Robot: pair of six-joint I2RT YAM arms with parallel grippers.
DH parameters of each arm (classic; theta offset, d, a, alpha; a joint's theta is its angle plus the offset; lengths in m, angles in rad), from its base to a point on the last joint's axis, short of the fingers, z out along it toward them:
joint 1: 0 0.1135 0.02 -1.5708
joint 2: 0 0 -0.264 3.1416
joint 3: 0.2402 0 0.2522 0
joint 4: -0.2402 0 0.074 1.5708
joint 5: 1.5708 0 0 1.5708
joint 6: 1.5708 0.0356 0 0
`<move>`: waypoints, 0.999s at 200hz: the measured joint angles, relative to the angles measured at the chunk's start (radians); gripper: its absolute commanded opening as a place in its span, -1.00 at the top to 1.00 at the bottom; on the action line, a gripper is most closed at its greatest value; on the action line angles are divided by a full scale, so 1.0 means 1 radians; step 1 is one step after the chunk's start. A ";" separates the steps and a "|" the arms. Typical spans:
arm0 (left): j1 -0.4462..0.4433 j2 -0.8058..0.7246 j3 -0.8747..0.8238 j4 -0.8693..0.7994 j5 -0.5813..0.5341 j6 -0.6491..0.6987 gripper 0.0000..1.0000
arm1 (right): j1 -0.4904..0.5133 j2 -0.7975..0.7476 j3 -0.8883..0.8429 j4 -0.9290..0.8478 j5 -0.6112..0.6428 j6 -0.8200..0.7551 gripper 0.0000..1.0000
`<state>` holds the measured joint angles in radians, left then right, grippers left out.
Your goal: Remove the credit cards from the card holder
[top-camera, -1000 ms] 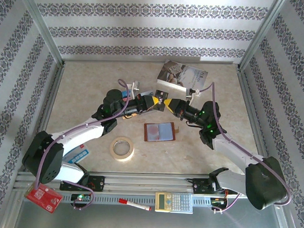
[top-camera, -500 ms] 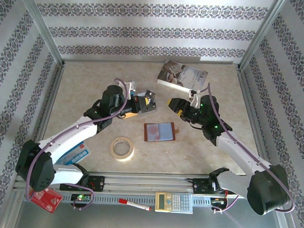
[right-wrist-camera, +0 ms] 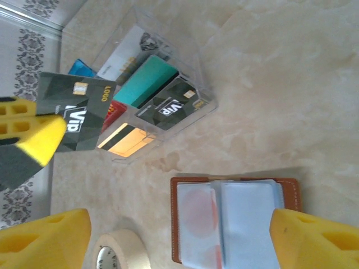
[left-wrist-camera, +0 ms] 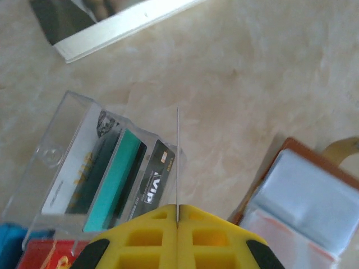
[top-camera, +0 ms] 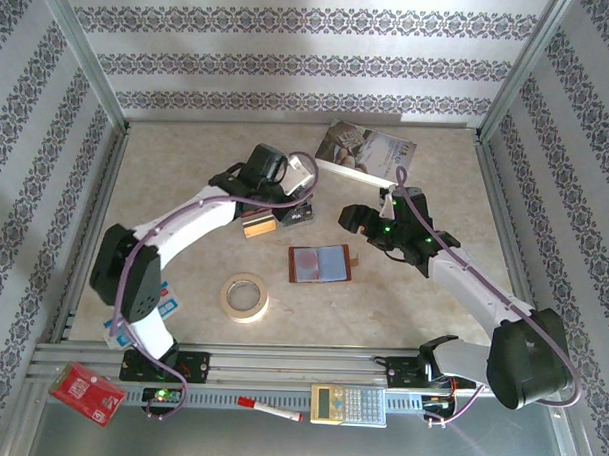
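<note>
The brown card holder [top-camera: 319, 263] lies open on the table with its clear sleeves up, and it also fills the lower part of the right wrist view [right-wrist-camera: 235, 221]. My left gripper [left-wrist-camera: 178, 208] is shut on one of the credit cards, a black one [right-wrist-camera: 76, 112], which shows edge-on [left-wrist-camera: 178, 157] in the left wrist view. It hangs over a clear tray [top-camera: 275, 219] that holds teal [left-wrist-camera: 115, 179], black [left-wrist-camera: 148, 179] and orange-gold [right-wrist-camera: 124, 139] credit cards. My right gripper [right-wrist-camera: 179, 241] stands open above the holder, with nothing between its fingers [top-camera: 351, 218].
A tape roll [top-camera: 246, 296] lies in front of the holder. A pale book [top-camera: 365, 150] sits at the back. On the near rail lie a calculator [top-camera: 348, 403], a red pen [top-camera: 270, 410] and a red packet [top-camera: 84, 392]. A blue-and-white packet [top-camera: 160, 308] is beside the left arm.
The two grippers met over the table; the right one opened and drew back right. The left gripper kept the black card and swung to the clear tray.
</note>
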<state>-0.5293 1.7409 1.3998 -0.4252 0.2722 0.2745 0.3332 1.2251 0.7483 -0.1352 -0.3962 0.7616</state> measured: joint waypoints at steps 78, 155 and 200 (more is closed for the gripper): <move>0.012 0.272 0.225 -0.182 0.023 0.281 1.00 | -0.024 0.022 0.000 -0.013 0.011 -0.018 -0.96; 0.034 0.329 0.253 -0.201 0.042 0.351 1.00 | -0.024 0.056 0.000 -0.007 0.010 -0.010 -0.96; 0.043 0.317 0.222 -0.190 0.083 0.351 1.00 | -0.024 0.072 0.000 0.000 0.002 -0.002 -0.97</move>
<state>-0.4858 2.0575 1.6218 -0.6155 0.3553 0.6254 0.3092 1.2968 0.7483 -0.1352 -0.3943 0.7597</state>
